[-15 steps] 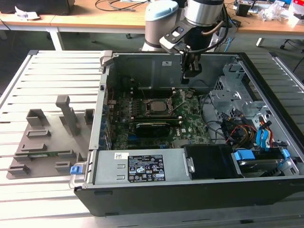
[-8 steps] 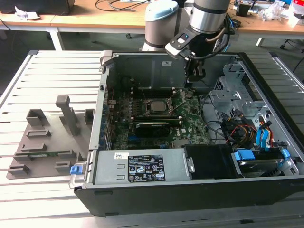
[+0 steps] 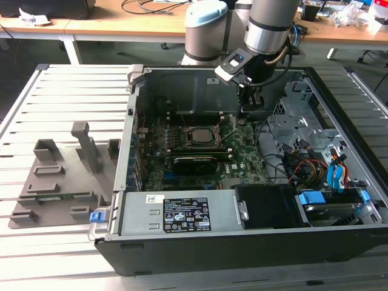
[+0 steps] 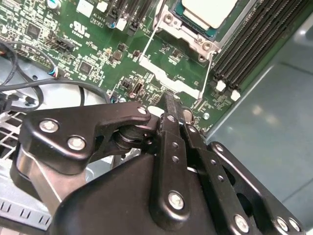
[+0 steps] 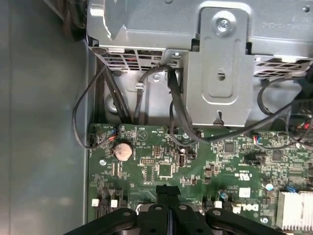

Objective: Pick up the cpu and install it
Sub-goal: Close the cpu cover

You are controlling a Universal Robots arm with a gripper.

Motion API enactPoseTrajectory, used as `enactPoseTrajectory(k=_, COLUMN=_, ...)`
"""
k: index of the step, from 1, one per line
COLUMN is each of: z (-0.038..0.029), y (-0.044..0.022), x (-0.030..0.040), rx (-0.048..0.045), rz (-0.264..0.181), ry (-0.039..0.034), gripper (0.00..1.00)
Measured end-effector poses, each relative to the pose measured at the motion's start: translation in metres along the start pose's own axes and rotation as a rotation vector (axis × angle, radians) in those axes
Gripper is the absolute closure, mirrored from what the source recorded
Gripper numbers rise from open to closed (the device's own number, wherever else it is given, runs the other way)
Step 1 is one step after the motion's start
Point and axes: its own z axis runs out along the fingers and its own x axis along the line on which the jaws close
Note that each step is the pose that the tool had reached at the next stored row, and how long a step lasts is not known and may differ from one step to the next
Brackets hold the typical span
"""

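Note:
The cpu (image 3: 198, 134), a small square chip with a silver-grey top, lies in the black socket on the green motherboard (image 3: 242, 157) inside the open computer case. In the second wrist view the cpu (image 4: 208, 11) sits inside the socket's metal frame, with thin wire levers beside it. My gripper (image 3: 247, 110) hangs over the board to the exterior view's right of the socket, apart from the cpu. The black fingers (image 5: 164, 196) press together with nothing between them, and the fingertips (image 4: 170, 105) hover above the board.
A metal drive cage (image 3: 297, 115) with cable bundles stands to the exterior view's right of the gripper. The power supply (image 3: 182, 215) fills the case front. A grey fixture (image 3: 66, 176) lies outside on the slatted table. A coin battery (image 5: 122, 151) and memory slots (image 4: 254, 54) are on the board.

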Motion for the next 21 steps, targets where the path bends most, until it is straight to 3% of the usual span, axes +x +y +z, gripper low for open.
enactPoseTrajectory(k=4, z=0.0112, y=0.0006, x=0.0004, rx=-0.0001, rz=-0.005, ry=-0.0001, gripper=0.89)
enactPoseTrajectory(k=7, z=0.0116, y=-0.0012, x=0.0005, rx=-0.0002, rz=-0.006, ry=-0.0001, gripper=0.89)
enactPoseTrajectory(k=12, z=0.0123, y=-0.0242, x=0.0011, rx=-0.0048, rz=-0.006, ry=-0.0004, gripper=0.89)
enactPoseTrajectory(k=21, z=0.0133, y=-0.0522, x=0.002, rx=-0.0092, rz=-0.006, ry=-0.0005, gripper=0.89)
